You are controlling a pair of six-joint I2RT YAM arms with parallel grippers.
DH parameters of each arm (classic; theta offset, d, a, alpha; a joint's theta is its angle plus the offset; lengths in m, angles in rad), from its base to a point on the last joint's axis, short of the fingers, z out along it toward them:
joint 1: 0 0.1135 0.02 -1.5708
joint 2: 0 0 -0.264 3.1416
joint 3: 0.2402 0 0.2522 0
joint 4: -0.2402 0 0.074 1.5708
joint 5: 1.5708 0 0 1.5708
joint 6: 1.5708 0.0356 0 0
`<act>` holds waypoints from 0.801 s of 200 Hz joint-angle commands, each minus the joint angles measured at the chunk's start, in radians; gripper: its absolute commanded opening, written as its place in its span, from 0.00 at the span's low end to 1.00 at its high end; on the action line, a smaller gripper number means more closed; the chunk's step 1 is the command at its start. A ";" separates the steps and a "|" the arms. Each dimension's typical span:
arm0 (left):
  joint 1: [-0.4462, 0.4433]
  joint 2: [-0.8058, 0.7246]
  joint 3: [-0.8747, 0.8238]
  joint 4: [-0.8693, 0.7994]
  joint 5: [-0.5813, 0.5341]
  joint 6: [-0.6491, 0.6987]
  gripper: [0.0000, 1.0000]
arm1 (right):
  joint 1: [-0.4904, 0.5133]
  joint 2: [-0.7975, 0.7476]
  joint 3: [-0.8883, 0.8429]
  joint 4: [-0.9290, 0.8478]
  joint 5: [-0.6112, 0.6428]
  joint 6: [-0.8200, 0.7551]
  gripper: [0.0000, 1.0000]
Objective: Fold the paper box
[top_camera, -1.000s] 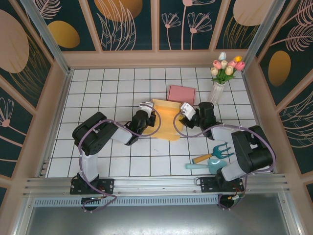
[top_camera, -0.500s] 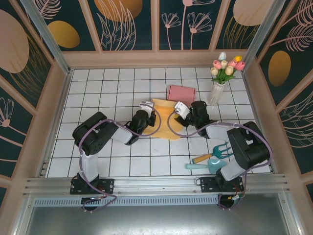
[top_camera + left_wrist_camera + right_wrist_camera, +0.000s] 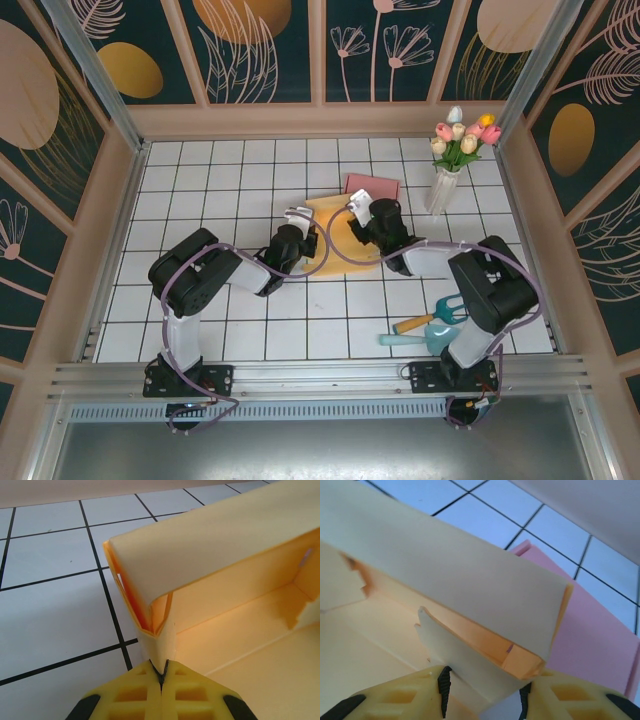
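The yellow paper box [image 3: 343,250] lies half-folded on the tiled table between the two arms. My left gripper [image 3: 303,220] is shut on the box's left corner; in the left wrist view its tips [image 3: 161,672] pinch the pointed corner fold of the box [image 3: 225,545], whose long wall stands up and curls over. My right gripper [image 3: 358,210] is at the box's far right end. In the right wrist view its jaws [image 3: 482,690] are open around the doubled-over wall of the box [image 3: 445,565], a pad to each side.
A pink flat box [image 3: 372,184] lies just behind the yellow one and shows beside it [image 3: 600,635]. A vase of tulips [image 3: 443,190] stands at the back right. A teal garden fork [image 3: 445,310] and trowel [image 3: 415,338] lie at the near right.
My right gripper has swung left and back onto the box's far right end and its jaws have narrowed a little but are still open. The left arm has not moved.
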 commanded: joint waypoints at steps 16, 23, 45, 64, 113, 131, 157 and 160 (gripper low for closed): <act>-0.009 0.040 -0.006 -0.108 0.048 -0.001 0.00 | 0.058 0.049 0.037 0.078 0.247 0.112 0.35; -0.008 0.040 -0.004 -0.111 0.040 -0.007 0.00 | 0.064 0.060 0.040 0.085 0.292 0.126 0.31; -0.009 0.043 0.005 -0.130 -0.009 -0.030 0.00 | 0.084 0.090 0.046 0.112 0.398 0.144 0.24; -0.009 0.052 0.025 -0.164 -0.058 -0.054 0.00 | 0.098 0.106 0.052 0.113 0.474 0.199 0.19; -0.010 0.063 0.059 -0.238 -0.186 -0.128 0.00 | 0.111 0.147 0.119 -0.104 0.769 0.546 0.13; -0.009 0.073 0.079 -0.271 -0.220 -0.148 0.00 | 0.110 0.157 0.140 -0.198 0.800 0.678 0.13; -0.010 0.083 0.100 -0.305 -0.242 -0.166 0.00 | 0.111 0.166 0.152 -0.283 0.813 0.818 0.13; -0.009 0.083 0.102 -0.307 -0.244 -0.166 0.00 | 0.111 0.166 0.154 -0.293 0.817 0.836 0.13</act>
